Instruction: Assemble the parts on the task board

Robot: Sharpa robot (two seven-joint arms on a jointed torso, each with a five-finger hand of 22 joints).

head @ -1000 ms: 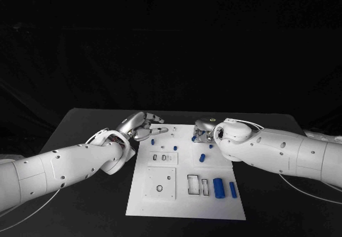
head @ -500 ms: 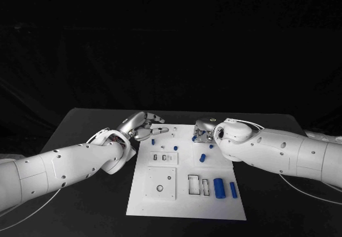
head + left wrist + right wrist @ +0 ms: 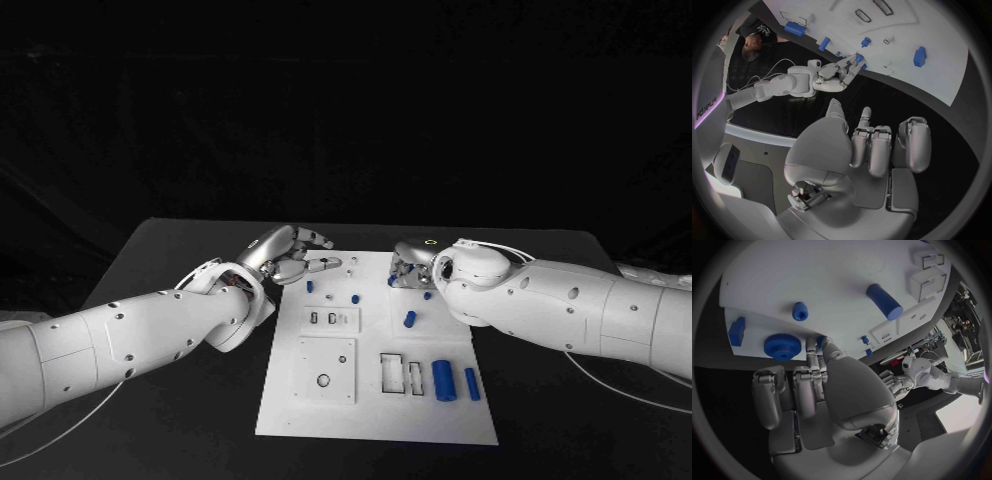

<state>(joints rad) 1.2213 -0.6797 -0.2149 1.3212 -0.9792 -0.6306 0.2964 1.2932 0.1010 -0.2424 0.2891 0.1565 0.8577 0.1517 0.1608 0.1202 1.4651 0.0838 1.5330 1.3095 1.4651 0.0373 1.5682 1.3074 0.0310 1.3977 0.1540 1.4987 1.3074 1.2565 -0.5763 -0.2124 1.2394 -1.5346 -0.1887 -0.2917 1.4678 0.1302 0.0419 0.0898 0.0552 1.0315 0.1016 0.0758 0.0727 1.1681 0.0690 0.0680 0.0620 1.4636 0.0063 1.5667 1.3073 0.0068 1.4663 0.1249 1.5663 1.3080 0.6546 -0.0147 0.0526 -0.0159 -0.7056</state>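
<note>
Both robot hands sit at the far end of the white rectangular task board [image 3: 378, 385] on the black bench [image 3: 173, 250]. My left robot hand [image 3: 286, 257] has its fingers curled in with nothing between them. My right robot hand [image 3: 414, 262] reaches its fingertips down beside a blue toothed gear [image 3: 782, 346] at the board's far right edge; I cannot tell whether it grips anything.

I judge the assembly to be at an early stage. Two blue cylinders [image 3: 444, 381] lie loose near the right edge, a short blue peg [image 3: 410, 320] stands upright mid-board, and the rectangular slots [image 3: 392, 373] nearby look unfilled. A few small blue pieces [image 3: 353, 298] seem to stand upright at the far end.

I can read no label or writing on the board or parts.
</note>
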